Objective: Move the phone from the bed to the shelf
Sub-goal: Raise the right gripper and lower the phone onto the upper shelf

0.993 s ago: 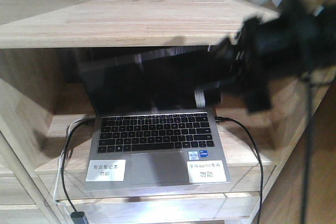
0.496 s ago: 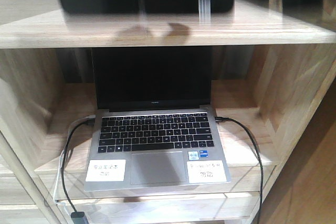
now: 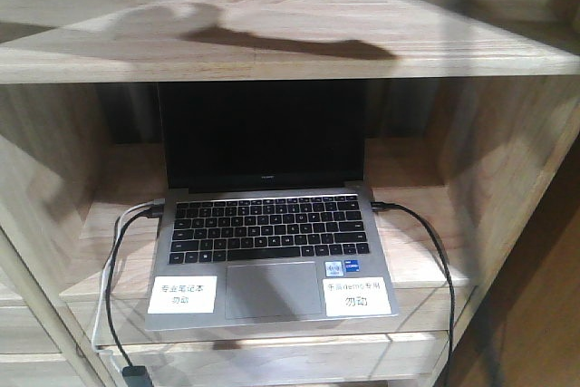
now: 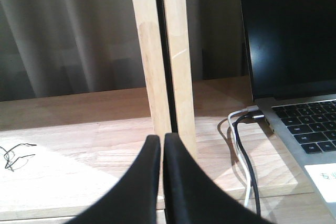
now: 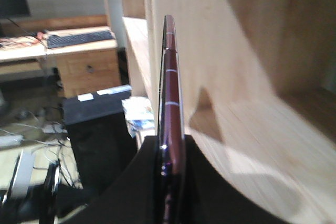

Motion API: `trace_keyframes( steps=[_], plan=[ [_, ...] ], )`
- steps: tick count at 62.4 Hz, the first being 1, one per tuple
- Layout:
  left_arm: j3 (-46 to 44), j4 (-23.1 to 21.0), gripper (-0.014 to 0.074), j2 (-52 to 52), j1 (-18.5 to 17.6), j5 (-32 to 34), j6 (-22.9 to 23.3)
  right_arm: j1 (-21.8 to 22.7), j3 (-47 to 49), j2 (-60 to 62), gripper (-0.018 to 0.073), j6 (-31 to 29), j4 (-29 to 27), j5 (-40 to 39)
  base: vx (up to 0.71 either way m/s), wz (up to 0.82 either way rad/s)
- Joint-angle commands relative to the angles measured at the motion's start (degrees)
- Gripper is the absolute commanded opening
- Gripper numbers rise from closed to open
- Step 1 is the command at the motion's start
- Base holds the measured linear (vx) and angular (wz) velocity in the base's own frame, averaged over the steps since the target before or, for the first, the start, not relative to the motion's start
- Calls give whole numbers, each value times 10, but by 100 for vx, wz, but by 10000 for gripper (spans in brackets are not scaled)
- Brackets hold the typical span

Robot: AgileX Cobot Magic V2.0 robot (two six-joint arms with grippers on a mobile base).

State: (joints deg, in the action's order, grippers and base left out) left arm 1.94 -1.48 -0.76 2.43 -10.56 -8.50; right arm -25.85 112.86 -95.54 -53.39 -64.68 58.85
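In the right wrist view the phone (image 5: 170, 93) stands edge-on, a thin dark slab with a pinkish-gold edge, and my right gripper (image 5: 170, 142) is shut on its lower part. It hangs close beside a light wooden plank of the shelf (image 5: 236, 77). The front view shows the shelf (image 3: 272, 52) with only a shadow on its upper plank; neither gripper nor the phone appears there. My left gripper (image 4: 161, 140) is shut and holds nothing, low in front of a wooden upright (image 4: 157, 51). The bed is out of view.
An open grey laptop (image 3: 272, 251) fills the middle compartment, with cables (image 3: 113, 269) at both sides; the laptop (image 4: 294, 51) is right of my left gripper. A desk with a keyboard (image 5: 79, 38) and a black box (image 5: 97, 124) lie left of the phone.
The right arm with the phone crossed the front view, rising from the right to the top, and has left it. Only its shadow on the upper plank remains.
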Motion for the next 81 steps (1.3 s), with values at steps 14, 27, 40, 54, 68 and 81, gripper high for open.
trace_keyframes(
  steps=[14, 27, 40, 54, 68, 81],
  plan=[
    [-12, -5, 1, -8, -2, 41, 3, -21, 37, -60, -2, 4, -34, -150, 0, 0],
    [-12, -5, 1, -8, -2, 41, 3, -21, 37, -101, -2, -8, -34, -194, 0, 0],
    [-12, -5, 1, -8, -2, 41, 3, -20, 37, -126, 0, -9, -34, -203, 0, 0],
    [-12, -5, 1, -8, -2, 41, 3, -20, 37, -140, 52, -8, -32, -204, 0, 0],
    [-12, -5, 1, -8, -2, 41, 3, -20, 37, -143, 218, -8, -23, -211, 0, 0],
    [-12, -5, 1, -8, -2, 41, 3, -20, 37, -143, 456, 0, -2, -233, 0, 0]
  ],
)
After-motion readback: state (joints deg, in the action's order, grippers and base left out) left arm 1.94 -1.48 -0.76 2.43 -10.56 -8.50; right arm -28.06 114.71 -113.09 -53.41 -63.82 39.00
